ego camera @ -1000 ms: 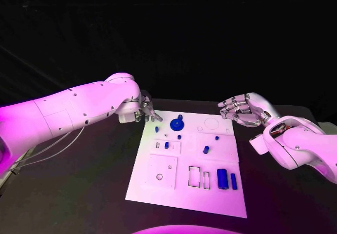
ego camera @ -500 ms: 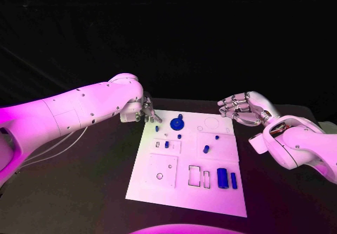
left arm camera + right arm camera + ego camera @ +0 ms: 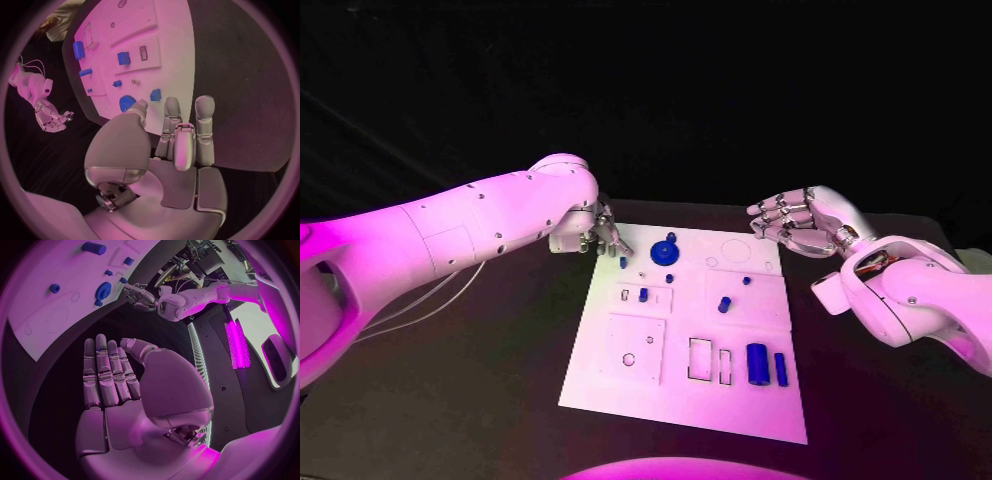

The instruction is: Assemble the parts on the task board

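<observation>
— Two hands on record. Item one, left hand (image 3: 602, 238): at the far left corner of the task board (image 3: 635, 385), fingers apart and holding nothing. Against a second ago?

— It has crept a little toward the board; its fingertips (image 3: 172, 106) now hang over the board's edge, just beside a small blue part (image 3: 623, 262) and near the blue gear (image 3: 664, 254).

— Item two, right hand (image 3: 790, 222)?

— Unmoved. It hovers off the board's far right corner, fingers straight and side by side, grasping nothing.

— Parts?

— All where they were. Gear at the far end; small blue pieces in the middle rows; a blue cylinder (image 3: 756, 364) and a thinner blue bar (image 3: 779, 370) lying side by side toward the near right. None touched by either hand.

— Table (image 3: 473, 400)?

— Black, the board lying flat at its middle.
</observation>
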Action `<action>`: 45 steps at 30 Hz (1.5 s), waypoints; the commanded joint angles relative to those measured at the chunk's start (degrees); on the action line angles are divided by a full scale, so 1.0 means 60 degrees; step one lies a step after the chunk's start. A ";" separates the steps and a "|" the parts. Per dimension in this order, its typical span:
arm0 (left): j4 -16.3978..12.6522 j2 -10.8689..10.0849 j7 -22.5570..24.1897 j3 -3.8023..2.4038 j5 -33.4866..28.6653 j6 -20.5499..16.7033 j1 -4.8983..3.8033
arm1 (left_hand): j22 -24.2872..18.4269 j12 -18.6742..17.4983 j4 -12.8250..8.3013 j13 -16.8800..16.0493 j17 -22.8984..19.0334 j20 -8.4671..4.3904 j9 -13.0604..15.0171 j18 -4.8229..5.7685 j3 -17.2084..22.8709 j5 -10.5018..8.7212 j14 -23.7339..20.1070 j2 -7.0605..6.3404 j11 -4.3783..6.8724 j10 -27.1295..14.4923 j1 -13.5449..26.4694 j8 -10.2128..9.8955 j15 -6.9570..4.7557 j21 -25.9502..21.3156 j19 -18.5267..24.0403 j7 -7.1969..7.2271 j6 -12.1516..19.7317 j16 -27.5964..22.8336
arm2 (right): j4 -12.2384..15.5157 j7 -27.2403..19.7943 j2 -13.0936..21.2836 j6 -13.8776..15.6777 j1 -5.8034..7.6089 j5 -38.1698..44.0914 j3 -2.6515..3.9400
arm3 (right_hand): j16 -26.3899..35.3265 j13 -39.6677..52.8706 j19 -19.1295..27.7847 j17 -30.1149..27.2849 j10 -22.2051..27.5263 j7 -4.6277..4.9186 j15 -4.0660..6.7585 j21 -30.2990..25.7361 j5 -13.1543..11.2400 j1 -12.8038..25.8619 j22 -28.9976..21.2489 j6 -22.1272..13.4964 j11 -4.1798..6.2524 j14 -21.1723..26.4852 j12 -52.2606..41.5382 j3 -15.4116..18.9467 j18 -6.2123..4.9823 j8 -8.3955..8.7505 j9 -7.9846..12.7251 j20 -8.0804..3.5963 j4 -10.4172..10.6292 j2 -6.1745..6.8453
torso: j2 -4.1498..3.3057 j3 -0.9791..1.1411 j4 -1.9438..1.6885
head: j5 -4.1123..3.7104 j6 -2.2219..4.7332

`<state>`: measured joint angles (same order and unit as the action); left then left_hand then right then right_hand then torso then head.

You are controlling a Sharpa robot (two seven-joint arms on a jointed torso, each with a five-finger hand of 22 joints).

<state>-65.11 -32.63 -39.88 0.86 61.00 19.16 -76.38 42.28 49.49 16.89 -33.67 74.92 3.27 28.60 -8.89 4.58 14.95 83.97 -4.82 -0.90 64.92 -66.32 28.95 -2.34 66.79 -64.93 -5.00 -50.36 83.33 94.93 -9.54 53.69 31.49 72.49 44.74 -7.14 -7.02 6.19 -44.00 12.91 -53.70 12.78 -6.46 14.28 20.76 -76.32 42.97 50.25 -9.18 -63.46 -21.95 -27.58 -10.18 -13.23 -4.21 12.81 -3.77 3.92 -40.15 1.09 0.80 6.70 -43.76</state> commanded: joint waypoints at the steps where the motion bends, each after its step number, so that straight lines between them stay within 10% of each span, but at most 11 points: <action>1: 0.0019 0.0036 -0.0018 0.0007 -0.0111 0.0318 0.0006 | 0.0018 0.0070 -0.0016 0.0016 0.0640 0.0010 -0.0014 0.0024 -0.0067 -0.0027 0.0484 0.0137 0.0012 0.0039 0.0000 0.0047 -0.0058 0.0040 -0.0055 -0.0010 -0.0068 0.0070 | 0.0019 0.0038 -0.0006 -0.0039 -0.0004 0.0011 0.0001 | 0.0057 -0.0035 0.0014 -0.0025 0.0045 0.0080 -0.0075 -0.0059 0.0069 0.0092 -0.0032 -0.0091 -0.0061 0.0034 0.0064 -0.0025 -0.0014 -0.0048 0.0015 0.0058 -0.0030 -0.0001 | 0.0002 0.0003 0.0000 | -0.0009 -0.0023; 45: -0.0020 0.0111 -0.0029 0.0038 -0.0592 0.0065 0.0067 | 0.0508 0.0227 -0.0073 0.0144 0.0973 -0.0061 -0.0319 0.0097 -0.0023 0.0011 0.0595 0.0962 0.0148 0.0096 -0.0610 0.0230 -0.0174 0.0366 -0.0282 0.0142 -0.0348 0.0304 | -0.0069 0.0212 -0.0103 -0.0192 -0.0005 0.0003 0.0001 | 0.0301 -0.0299 0.0028 -0.0192 0.0126 0.0126 -0.0137 -0.0279 0.0173 0.0110 -0.0266 -0.0217 -0.0113 0.0092 0.0076 -0.0077 -0.0014 -0.0130 0.0035 0.0118 -0.0065 -0.0002 | 0.0009 -0.0001 -0.0003 | -0.0032 -0.0089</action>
<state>-65.03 -32.11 -39.91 1.10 58.34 20.06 -75.97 45.30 50.59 16.60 -32.86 74.90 3.06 26.77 -8.89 4.26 14.95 84.19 0.98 -0.43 65.39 -69.33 30.14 -2.98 68.61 -66.35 -4.17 -52.01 84.76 94.51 -8.29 53.13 31.22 72.48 44.63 -7.14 -5.46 4.43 -43.79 11.82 -53.07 12.56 -6.86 12.95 21.43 -76.32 41.43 49.25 -9.79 -63.05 -21.73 -27.92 -10.18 -13.73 -4.07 13.01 -4.10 3.93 -40.12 1.10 0.80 6.49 -44.27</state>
